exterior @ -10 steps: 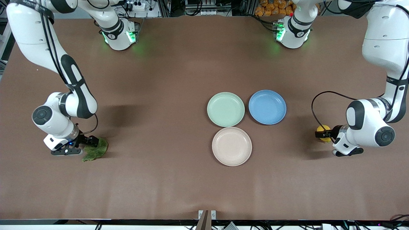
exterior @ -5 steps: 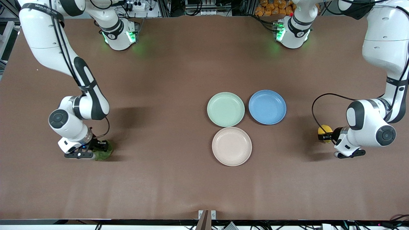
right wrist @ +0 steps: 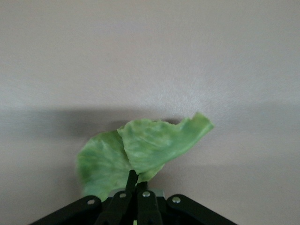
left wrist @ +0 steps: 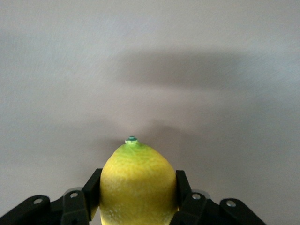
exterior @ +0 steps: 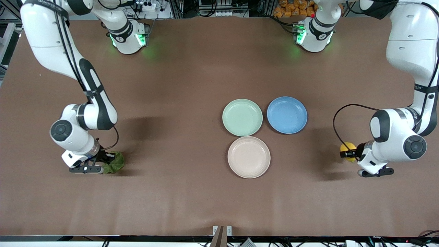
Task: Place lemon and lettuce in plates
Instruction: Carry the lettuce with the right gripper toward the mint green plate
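Note:
My left gripper is shut on the yellow lemon at the left arm's end of the table; in the left wrist view the lemon sits between the black fingers, tip pointing away. My right gripper is shut on the crinkled green lettuce at the right arm's end; in the right wrist view the fingers pinch the leaf's edge and the lettuce hangs over bare table. The mint green plate and the beige plate lie mid-table, both with nothing in them.
A blue plate lies beside the mint plate, toward the left arm's end. The brown table stretches bare between the lettuce and the plates, and between the lemon and the plates.
My right gripper has closed on the lettuce and bunched it, shifting slightly toward the plates. My left gripper holds the lemon and has moved slightly nearer the front camera.

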Robot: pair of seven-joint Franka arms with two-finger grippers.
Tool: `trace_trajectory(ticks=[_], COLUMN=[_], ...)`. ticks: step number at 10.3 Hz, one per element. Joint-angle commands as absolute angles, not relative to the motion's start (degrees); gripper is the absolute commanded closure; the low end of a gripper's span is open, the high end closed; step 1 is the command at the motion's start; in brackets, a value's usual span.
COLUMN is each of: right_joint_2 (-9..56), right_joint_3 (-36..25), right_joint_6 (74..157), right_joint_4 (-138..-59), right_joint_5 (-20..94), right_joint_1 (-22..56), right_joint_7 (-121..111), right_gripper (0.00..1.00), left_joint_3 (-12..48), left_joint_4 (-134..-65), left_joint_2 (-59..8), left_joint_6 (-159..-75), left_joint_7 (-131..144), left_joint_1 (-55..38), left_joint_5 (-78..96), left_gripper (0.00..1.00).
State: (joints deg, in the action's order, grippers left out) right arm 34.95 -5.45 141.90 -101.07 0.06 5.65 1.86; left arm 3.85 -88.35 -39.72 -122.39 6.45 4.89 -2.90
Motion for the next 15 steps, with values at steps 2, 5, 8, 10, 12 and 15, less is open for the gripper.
trace_trajectory(ticks=[2, 5, 8, 10, 12, 15], right_joint_2=[28.48, 27.51, 27.86, 29.61, 32.68, 37.43], right_joint_3=[-0.12, 8.67, 11.60, 11.43, 11.43, 10.81], right_joint_6=[126.59, 122.17, 122.60, 127.23, 132.51, 138.68], right_joint_4=[-94.68, -92.46, -91.67, -91.67, -91.58, -91.49], right_joint_5=[2.97, 3.16, 3.16, 3.16, 2.47, -0.25], right_joint_1=[7.46, 10.71, 21.14, 29.32, 35.39, 42.17], right_joint_7=[14.62, 35.88, 55.22, 65.00, 73.96, 83.73], right_gripper=[1.00, 1.00, 1.00, 1.00, 1.00, 1.00], left_joint_3=[5.44, 7.11, 8.87, 10.72, 12.30, 12.48], left_joint_4=[-85.09, -84.11, -83.67, -83.67, -83.67, -83.67], left_joint_2=[-39.29, -39.20, -39.20, -39.11, -39.20, -39.20], left_joint_6=[-121.90, -122.17, -122.61, -123.48, -124.71, -126.29], left_joint_7=[13.17, 14.94, 18.53, 22.04, 25.47, 29.43], left_joint_1=[3.25, 3.25, 3.25, 3.25, 2.90, 0.54], left_joint_5=[-3.26, -0.79, -0.44, -0.44, -0.44, -0.44], left_gripper=[1.00, 1.00, 1.00, 1.00, 1.00, 1.00])
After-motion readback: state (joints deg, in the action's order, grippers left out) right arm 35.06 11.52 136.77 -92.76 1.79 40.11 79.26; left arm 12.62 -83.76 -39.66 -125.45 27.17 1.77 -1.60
